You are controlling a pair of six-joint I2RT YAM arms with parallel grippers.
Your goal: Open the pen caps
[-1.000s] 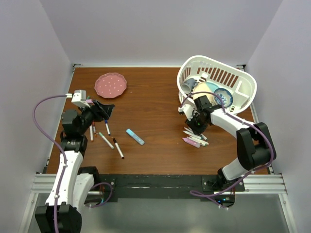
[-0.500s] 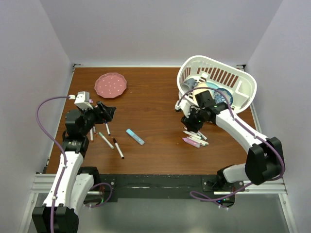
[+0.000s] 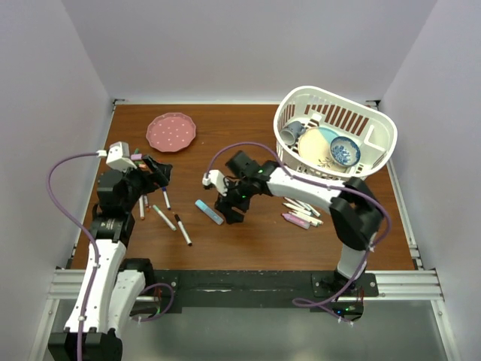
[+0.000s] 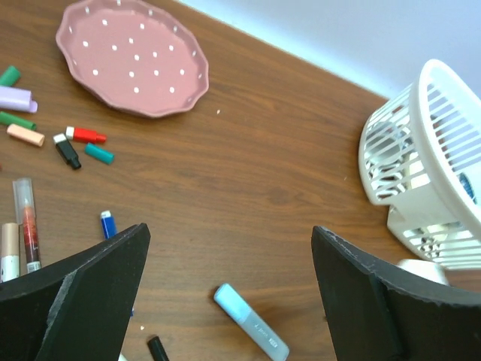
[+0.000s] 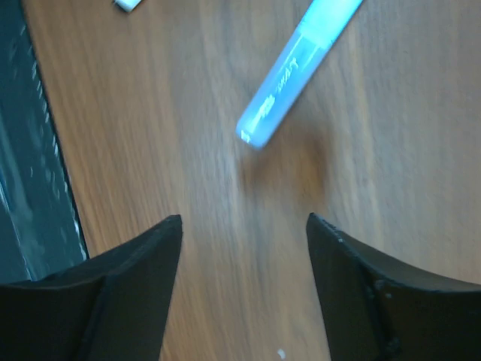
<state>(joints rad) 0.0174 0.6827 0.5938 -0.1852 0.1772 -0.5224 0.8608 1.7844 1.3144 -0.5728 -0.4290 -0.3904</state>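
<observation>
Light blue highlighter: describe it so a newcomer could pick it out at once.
On the brown table, look at the middle, between the slim white markers on the left and the pen pile near the white basket. The light blue highlighter lies there alone, thicker than the markers.

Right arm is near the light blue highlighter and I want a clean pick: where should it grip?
Probably mid-barrel, from straight above, straddling its narrow width: the light blue highlighter lies flat and diagonal on the table, with bare wood along both long sides.
</observation>
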